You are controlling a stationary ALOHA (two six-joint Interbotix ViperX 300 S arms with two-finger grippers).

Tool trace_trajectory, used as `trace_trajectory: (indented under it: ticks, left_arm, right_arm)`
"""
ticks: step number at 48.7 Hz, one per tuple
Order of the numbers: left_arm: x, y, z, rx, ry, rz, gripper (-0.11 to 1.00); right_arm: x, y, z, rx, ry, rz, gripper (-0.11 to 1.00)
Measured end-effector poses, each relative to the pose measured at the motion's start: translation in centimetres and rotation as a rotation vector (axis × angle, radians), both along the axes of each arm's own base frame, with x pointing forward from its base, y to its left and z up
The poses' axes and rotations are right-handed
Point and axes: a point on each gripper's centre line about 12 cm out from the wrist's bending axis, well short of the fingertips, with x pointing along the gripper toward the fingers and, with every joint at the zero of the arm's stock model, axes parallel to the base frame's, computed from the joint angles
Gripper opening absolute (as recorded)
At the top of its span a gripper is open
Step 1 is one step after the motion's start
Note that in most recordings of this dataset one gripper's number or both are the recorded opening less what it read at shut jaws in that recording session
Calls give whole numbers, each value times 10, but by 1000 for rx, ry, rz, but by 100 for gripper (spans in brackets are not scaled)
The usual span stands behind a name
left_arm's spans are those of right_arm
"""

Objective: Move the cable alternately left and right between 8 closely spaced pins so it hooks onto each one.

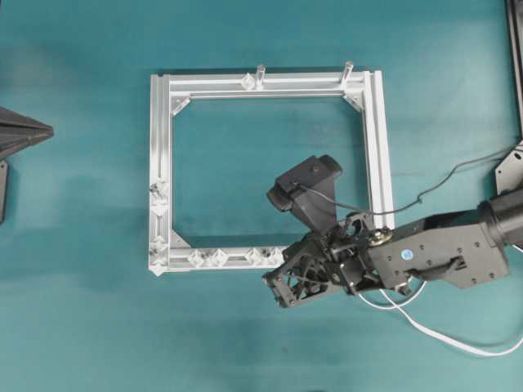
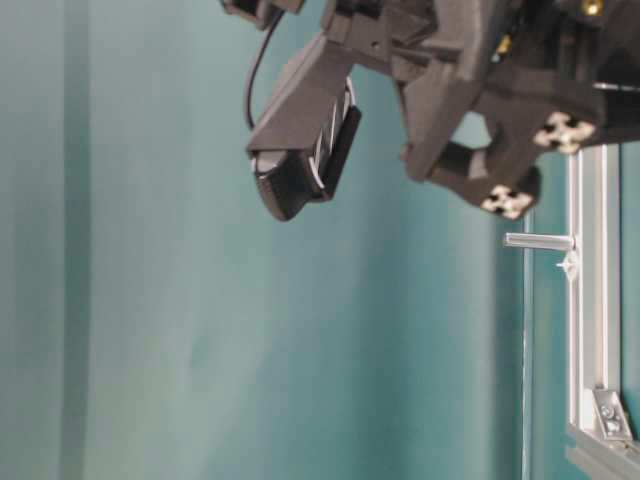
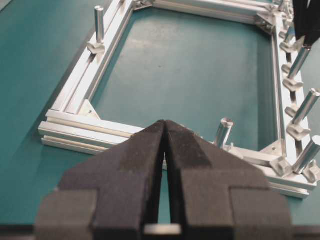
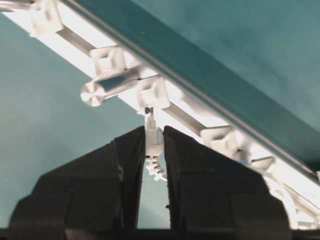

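Observation:
My right gripper [image 4: 154, 131] is shut on the clear plug [image 4: 153, 140] at the end of the cable. The plug's tip touches or nearly touches a pin [image 4: 152, 93] on the frame rail [image 4: 75, 50]. From above, the right gripper [image 1: 282, 286] is at the bottom rail's right end, just past the pins [image 1: 255, 256]. The white cable [image 1: 441, 333] trails off to the lower right across the table. My left gripper [image 3: 164, 122] is shut and empty, held back from the frame's left rail [image 3: 90, 131].
The square aluminium frame [image 1: 159, 147] carries more pins on its left rail [image 1: 158, 193] and two taller posts [image 1: 261, 75] on the top rail. A dark grey robot wire [image 1: 441, 184] loops over the frame's right rail. The left arm [image 1: 16, 135] is at the table's left edge.

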Motion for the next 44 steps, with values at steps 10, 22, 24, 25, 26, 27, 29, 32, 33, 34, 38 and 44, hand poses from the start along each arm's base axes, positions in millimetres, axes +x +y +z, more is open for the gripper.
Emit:
trace_trajectory:
  ticks: [10,22,24,25,26,27,29,32,33,34,38,44]
  left_arm:
    - [0,0,0,0,-1,0,0]
    - [0,0,0,0,0,0,0]
    - [0,0,0,0,-1,0,0]
    - [0,0,0,0,0,0,0]
    - [0,0,0,0,0,-2,0]
    - [0,0,0,0,-1,0,0]
    - [0,0,0,1,0,0,0]
    - [0,0,0,0,0,0,0]
    - [0,0,0,0,-1,0,0]
    - [0,0,0,0,0,0,0]
    - [0,0,0,0,-1,0,0]
    - [0,0,0,-1,0,0,0]
  right_arm:
    - [2,3,0,0,-2,4,14]
    - [2,3,-2,-1,3,4,14]
    - [2,3,-2,-1,4,3,14]
    - [2,3,-2,-2,5,4,14]
    - [2,3,-2,-1,3,4,14]
    - [2,3,-2,-1,3,4,14]
    - [2,3,-2,-1,3,4,14]
    - [2,3,-2,-2,4,4,14]
    - [2,3,-2,0,3,3,14]
    - [2,3,-2,-1,3,4,14]
    - [2,3,-2,-3,5,3,14]
    - [2,2,-2,-2,8,0,14]
